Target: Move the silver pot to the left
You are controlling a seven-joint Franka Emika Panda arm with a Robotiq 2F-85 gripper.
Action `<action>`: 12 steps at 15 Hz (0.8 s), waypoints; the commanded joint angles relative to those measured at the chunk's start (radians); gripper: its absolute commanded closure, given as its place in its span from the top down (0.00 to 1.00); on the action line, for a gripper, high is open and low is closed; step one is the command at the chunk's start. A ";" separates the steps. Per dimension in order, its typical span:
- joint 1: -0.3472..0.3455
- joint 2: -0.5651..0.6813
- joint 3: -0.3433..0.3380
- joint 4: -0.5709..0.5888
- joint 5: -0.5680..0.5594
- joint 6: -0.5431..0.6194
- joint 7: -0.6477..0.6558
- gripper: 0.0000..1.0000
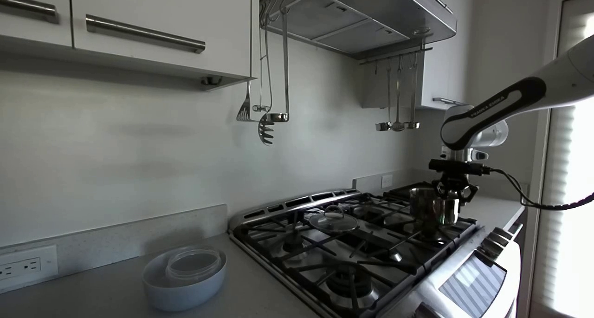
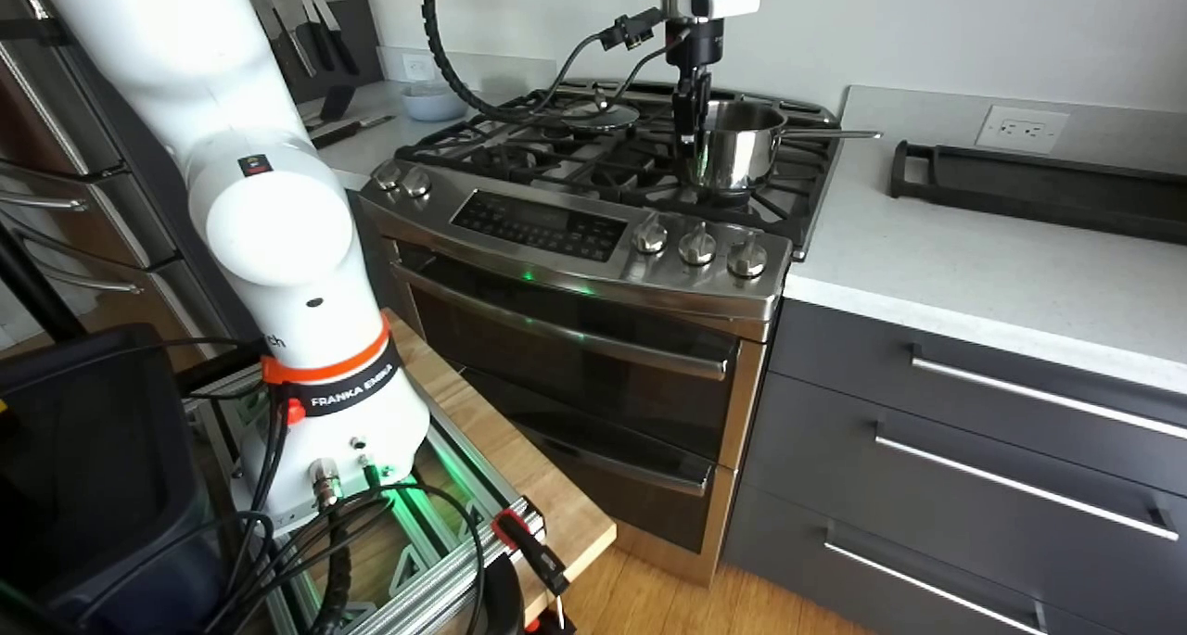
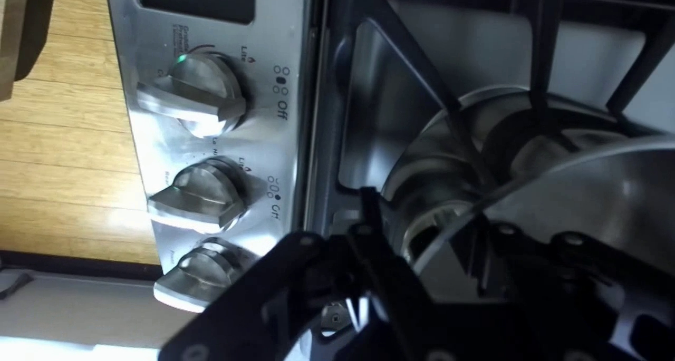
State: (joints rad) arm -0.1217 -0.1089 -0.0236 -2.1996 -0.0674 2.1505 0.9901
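Observation:
The silver pot [image 1: 434, 209] stands upright on a front burner of the stove, and its long handle shows in an exterior view [image 2: 737, 158]. My gripper [image 1: 457, 198] points down at the pot's near wall, as also seen in an exterior view [image 2: 691, 134]. In the wrist view, the pot's rim [image 3: 569, 163] runs between my gripper's fingers [image 3: 422, 229]. One finger is outside the wall and the other appears inside it. A gap shows between the fingers and the wall, so the gripper looks open. The lowest part of the inner fingertip is hard to make out.
A glass lid [image 1: 334, 221] lies on the stove grates [image 1: 352, 262]. A white bowl [image 1: 183, 285] with clear dishes is on the counter. Stove knobs [image 2: 697, 246] line the front edge. A black griddle tray [image 2: 1048, 190] is on the right counter. Utensils [image 1: 278, 118] hang above.

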 commanded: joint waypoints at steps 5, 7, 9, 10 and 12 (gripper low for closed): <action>0.005 -0.004 -0.021 -0.024 0.026 0.021 0.007 0.01; 0.005 -0.005 -0.023 -0.018 0.024 0.012 0.003 0.00; 0.007 -0.005 -0.021 -0.018 0.017 0.015 -0.002 0.01; 0.009 -0.006 -0.020 -0.016 0.012 0.014 -0.009 0.01; 0.014 -0.010 -0.013 -0.012 0.002 0.003 -0.010 0.01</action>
State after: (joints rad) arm -0.1199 -0.1089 -0.0369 -2.2042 -0.0628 2.1530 0.9946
